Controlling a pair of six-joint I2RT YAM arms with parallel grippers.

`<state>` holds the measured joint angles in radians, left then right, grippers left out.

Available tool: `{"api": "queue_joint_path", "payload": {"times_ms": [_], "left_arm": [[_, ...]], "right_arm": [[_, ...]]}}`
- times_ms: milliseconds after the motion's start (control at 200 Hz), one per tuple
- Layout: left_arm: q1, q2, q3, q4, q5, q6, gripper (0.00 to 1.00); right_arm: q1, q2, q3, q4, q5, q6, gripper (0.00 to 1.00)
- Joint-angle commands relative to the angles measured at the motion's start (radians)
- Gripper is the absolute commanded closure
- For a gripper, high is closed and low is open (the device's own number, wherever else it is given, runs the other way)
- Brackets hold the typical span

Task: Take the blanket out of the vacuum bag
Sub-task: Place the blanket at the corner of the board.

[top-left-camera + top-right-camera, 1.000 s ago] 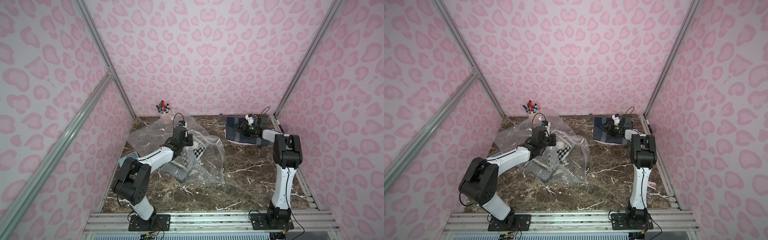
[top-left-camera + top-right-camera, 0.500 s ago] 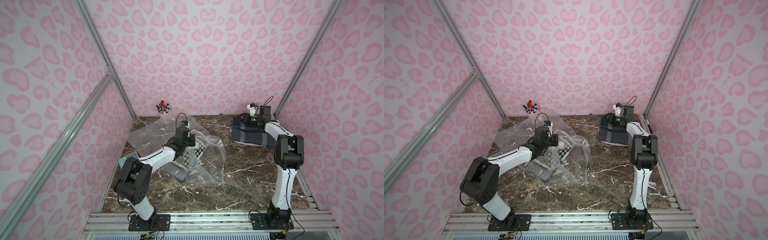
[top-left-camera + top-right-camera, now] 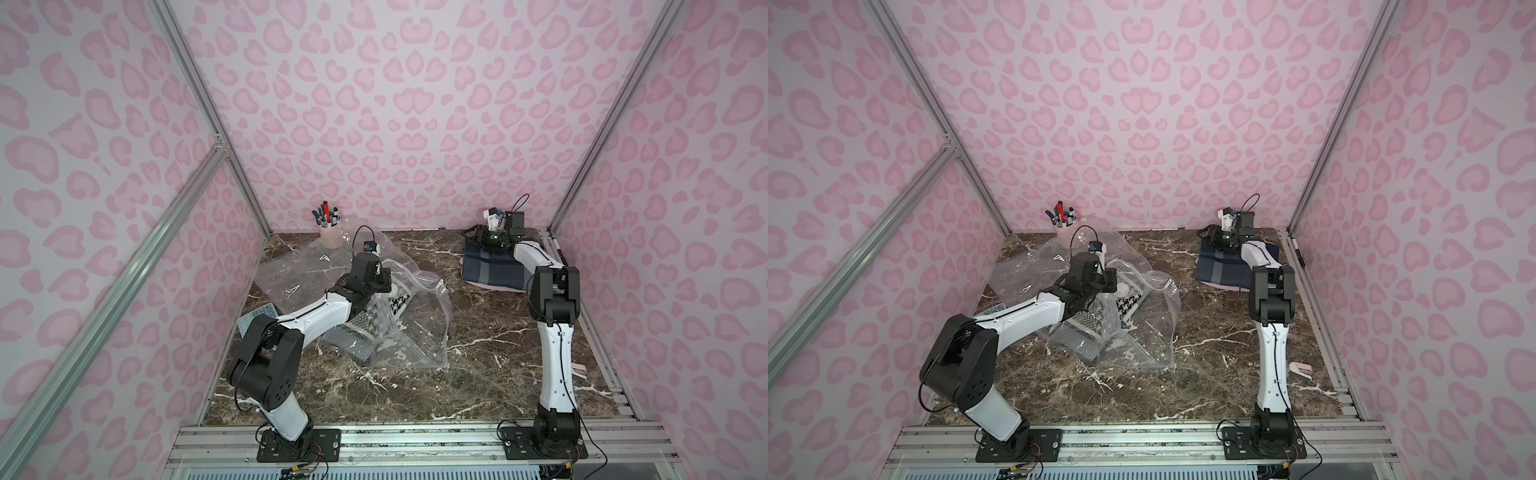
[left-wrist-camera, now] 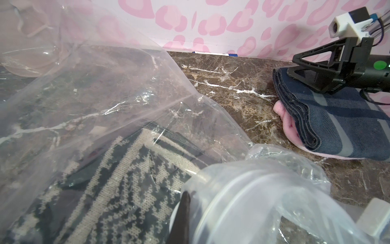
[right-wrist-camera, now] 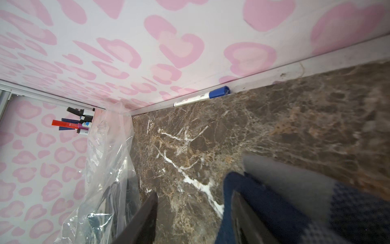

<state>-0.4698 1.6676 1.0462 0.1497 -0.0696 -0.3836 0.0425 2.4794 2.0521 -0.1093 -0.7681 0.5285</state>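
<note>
Over by the far left corner, a pale pink cup of markers (image 3: 330, 239) stands on the brown marble worktop (image 3: 478, 345). Right in front of it sprawls the large, crinkly, transparent plastic vacuum bag (image 3: 428, 320). The left fingers (image 4: 184, 213) are down on the bag's upper film, pressed together, clear plastic bunched all round them: they're pinching the vacuum bag. Just beneath and beside them, inside the bag, lies a folded black-and-cream knitted blanket (image 4: 126, 179), which shows through the film in both top views.

Now across a stretch of bare marble, well apart from the bag. A folded navy plaid blanket (image 3: 490, 266) sits in the far right corner, out of the bag, stacked on a folded pink cloth (image 4: 282, 109). The right fingers (image 5: 145, 219) are at its far end, spread, with worktop showing in the gap. One finger lies against the navy fabric, and nothing is pinched between them.
</note>
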Motion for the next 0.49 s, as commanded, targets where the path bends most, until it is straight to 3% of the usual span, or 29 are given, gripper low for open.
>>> {"api": "queue_joint_path", "payload": {"times_ms": [0,170,270,365,490], "left_arm": [[0.0,-0.018,0.002,-0.004,0.008,0.011,0.96],[-0.001,-0.041,-0.008,0.007,0.01,0.012,0.96],[-0.001,-0.034,0.001,-0.001,0.004,0.02,0.96],[-0.001,-0.032,0.011,-0.007,0.015,0.022,0.96],[-0.002,-0.043,0.018,-0.014,0.014,0.022,0.96]], "right_arm": [[0.028,-0.11,-0.062,0.046,0.006,-0.094,0.43],[0.085,-0.35,-0.332,0.064,0.087,-0.107,0.43],[0.104,-0.464,-0.571,0.156,0.132,-0.077,0.43],[0.098,-0.496,-0.735,0.257,0.135,-0.04,0.42],[0.085,-0.458,-0.797,0.315,0.145,-0.024,0.41]]}}
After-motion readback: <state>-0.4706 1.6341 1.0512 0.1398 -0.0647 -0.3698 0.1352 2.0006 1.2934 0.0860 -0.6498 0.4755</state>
